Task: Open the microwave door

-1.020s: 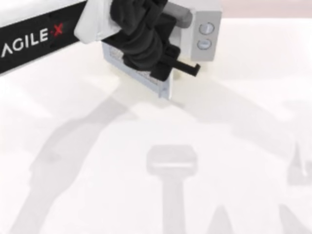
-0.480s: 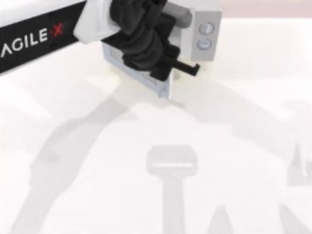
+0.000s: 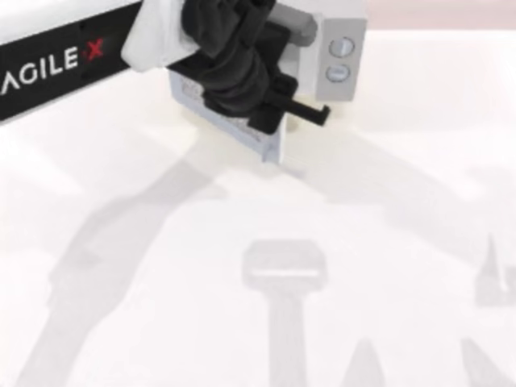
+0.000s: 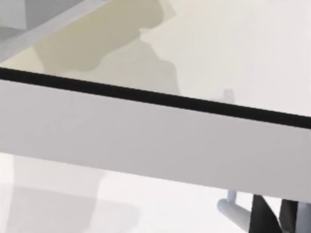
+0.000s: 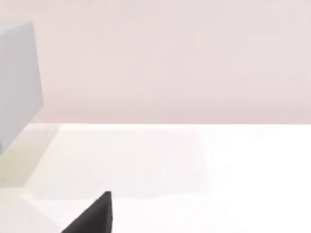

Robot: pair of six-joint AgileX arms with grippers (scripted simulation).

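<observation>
The microwave stands at the table's back centre, with two round knobs on its front panel. The microwave door is swung partly out from the body, its free edge pointing toward the table's front. My left gripper hangs over the door's free end and is shut on it at the handle. In the left wrist view the door fills a broad grey band, and the black fingers clamp the rounded handle bar. My right gripper is parked off to the right, and its view shows the microwave's side.
The white table spreads in front of the microwave, crossed by the arms' grey shadows. My left arm's black link reaches in from the back left above the table.
</observation>
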